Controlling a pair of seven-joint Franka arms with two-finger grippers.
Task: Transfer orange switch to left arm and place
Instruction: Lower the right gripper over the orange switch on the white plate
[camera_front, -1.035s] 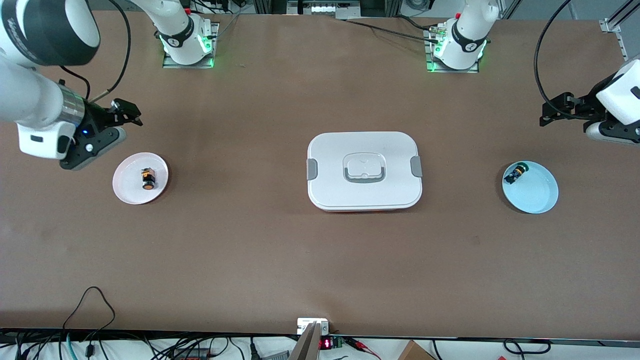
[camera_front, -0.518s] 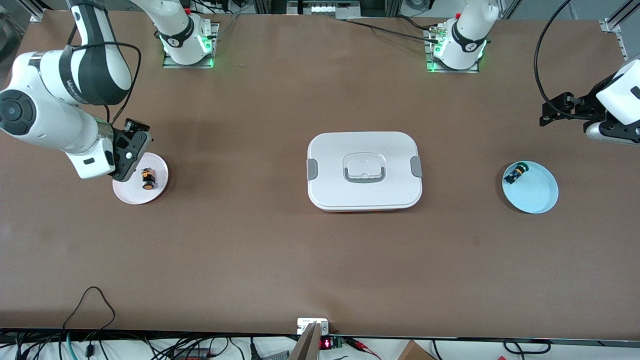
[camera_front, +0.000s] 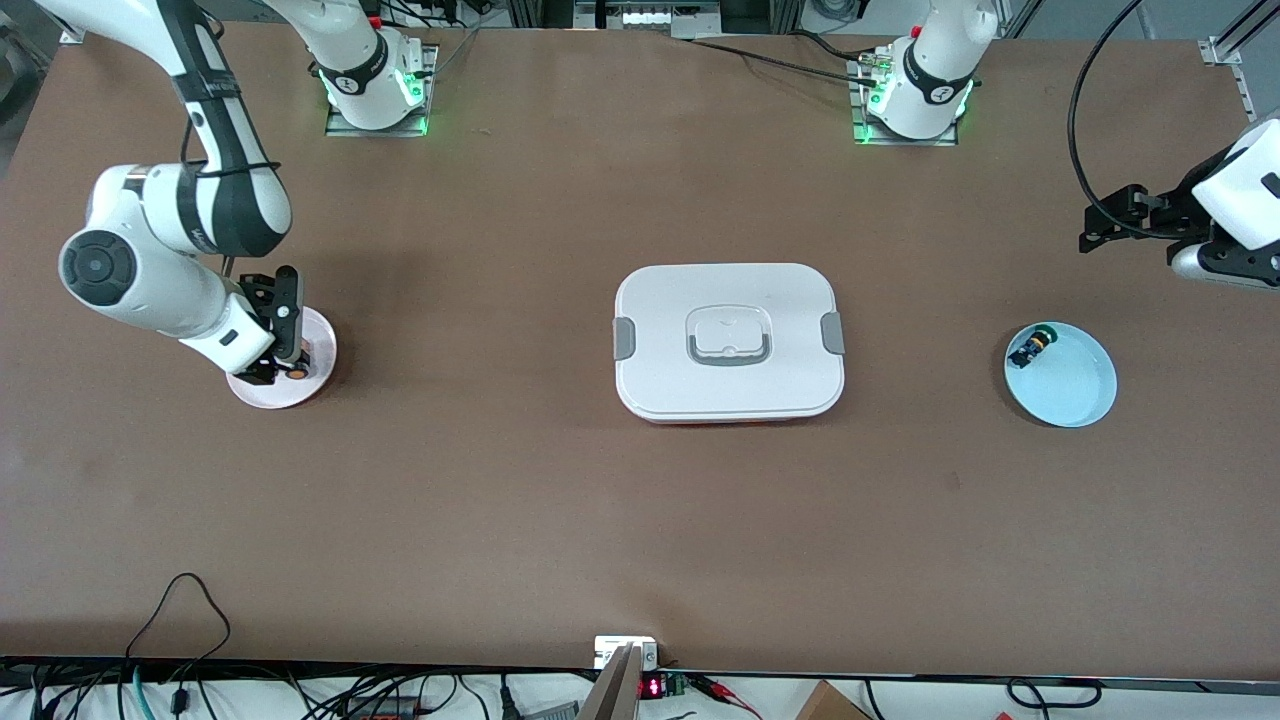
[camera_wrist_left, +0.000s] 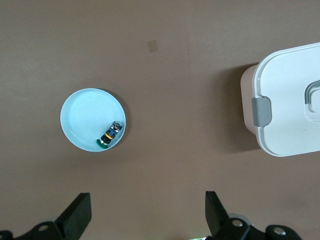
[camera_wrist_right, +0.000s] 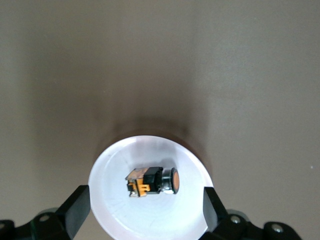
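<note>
My right gripper (camera_front: 285, 345) hangs over the pink plate (camera_front: 318, 340), jaws wide apart w/ nothing between. Orange switch (camera_wrist_right: 152, 181) lies on its side on that plate, cap at 3 o'clock in the right wrist view. Left gripper (camera_wrist_left: 147, 217) waits, jaws apart, up by the blue plate (camera_front: 1075, 395). Box (camera_front: 728, 342) sits mid-table.
</note>
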